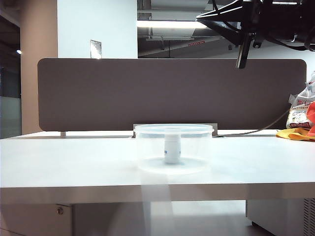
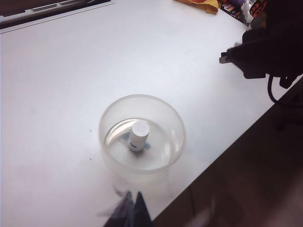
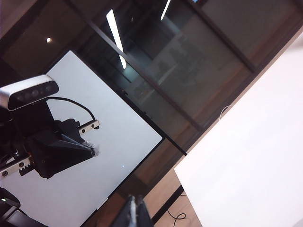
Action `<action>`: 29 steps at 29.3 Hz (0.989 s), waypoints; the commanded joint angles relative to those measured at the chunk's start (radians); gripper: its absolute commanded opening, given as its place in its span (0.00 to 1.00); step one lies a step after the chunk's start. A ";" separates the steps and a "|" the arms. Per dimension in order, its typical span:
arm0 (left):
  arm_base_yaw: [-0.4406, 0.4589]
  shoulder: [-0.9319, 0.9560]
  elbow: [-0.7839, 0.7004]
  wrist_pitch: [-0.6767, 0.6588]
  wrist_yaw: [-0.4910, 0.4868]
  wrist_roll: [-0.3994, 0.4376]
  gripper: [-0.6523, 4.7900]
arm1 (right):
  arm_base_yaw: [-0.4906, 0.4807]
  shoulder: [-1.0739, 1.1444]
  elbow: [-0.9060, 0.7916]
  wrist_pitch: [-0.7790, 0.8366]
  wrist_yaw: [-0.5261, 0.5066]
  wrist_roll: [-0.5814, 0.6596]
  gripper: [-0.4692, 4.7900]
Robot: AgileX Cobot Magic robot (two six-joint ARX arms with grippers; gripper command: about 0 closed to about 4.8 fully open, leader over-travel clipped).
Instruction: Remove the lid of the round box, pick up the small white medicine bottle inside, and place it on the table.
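A dark brown partition panel stands behind the white worktop; beyond it a pale wall and a lit ceiling strip light

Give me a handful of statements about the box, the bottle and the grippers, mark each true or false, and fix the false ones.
1. The bottle stands upright inside the box. True.
2. The box sits on the brown partition. False: it sits on the white table.
3. The right gripper holds the bottle. False: it is shut, raised well above the table.
4. The left gripper is open around the box. False: it is shut, above the table beside the box.
5. A yellow item lies at the table's right end in the exterior view. True.
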 commanded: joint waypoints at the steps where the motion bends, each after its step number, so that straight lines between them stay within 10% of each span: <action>1: -0.001 -0.003 0.006 0.012 -0.003 0.004 0.11 | 0.000 -0.004 0.003 0.003 0.005 0.003 0.08; 29: -0.001 0.301 0.152 -0.009 0.054 0.024 0.11 | -0.002 -0.005 0.169 -0.815 0.101 -0.586 0.08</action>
